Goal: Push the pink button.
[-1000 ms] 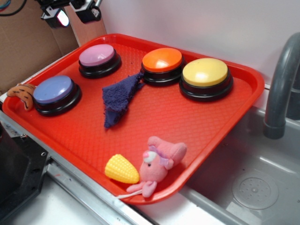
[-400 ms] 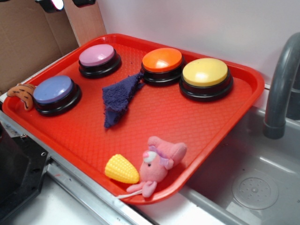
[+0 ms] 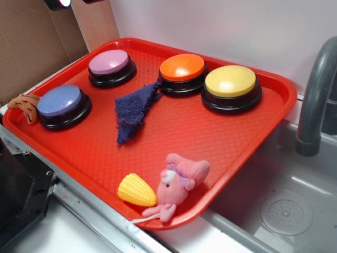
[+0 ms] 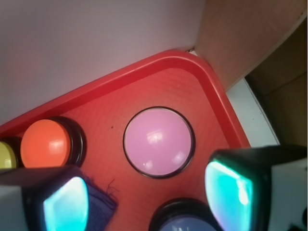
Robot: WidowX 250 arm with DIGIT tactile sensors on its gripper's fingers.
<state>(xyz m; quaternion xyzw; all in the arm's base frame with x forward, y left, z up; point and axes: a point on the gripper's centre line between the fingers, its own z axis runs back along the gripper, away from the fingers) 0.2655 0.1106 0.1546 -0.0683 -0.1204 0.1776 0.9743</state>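
A red plastic tray sat beside a grey sink basin, carrying four dome-capped push buttons. The pink button stood at the tray's eleven o'clock corner, untouched, with the orange button and yellow button ranged along the far rim toward one o'clock and the blue-lavender button at nine o'clock. A crumpled purple cloth lay at the centre, its tip touching the orange button's base. At six o'clock, a yellow toy corn cob rested against a pink plush animal. A small orange-striped toy hung over the rim at nine o'clock.

The gripper hovered well above the tray; in the wrist view its two fingers were spread apart and empty, the pink button directly below and between them.
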